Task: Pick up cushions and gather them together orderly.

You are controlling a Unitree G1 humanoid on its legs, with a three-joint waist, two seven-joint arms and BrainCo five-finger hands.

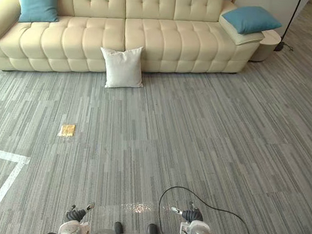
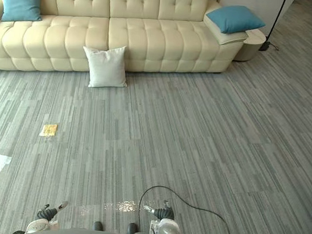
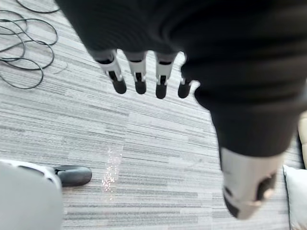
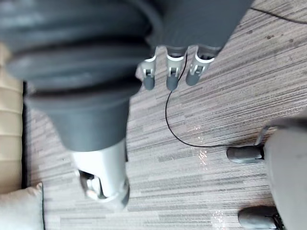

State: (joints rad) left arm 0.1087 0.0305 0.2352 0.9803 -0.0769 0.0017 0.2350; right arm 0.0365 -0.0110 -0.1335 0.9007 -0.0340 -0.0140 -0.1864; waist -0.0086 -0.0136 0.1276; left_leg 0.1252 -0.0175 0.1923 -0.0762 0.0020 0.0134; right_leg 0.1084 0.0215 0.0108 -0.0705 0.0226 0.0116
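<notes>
A: Where are the cushions lying?
B: The white cushion [image 1: 123, 67] is leaning on the sofa [image 1: 169, 38] front, on the floor. The left teal cushion [image 1: 38, 0] and right teal cushion [image 1: 250, 19] are sitting at its ends.
A: Hands?
B: The left hand [image 3: 140, 76] and right hand [image 4: 171, 72] are hanging loose-fingered, empty. I'd be walking closer before stooping.

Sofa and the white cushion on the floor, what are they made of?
The sofa looks like cream leather or a look-alike: smooth, faintly shiny, with buttoned dimples. The white cushion looks like matte woven cloth, soft and slightly wrinkled. Its filling can't be seen.
</notes>
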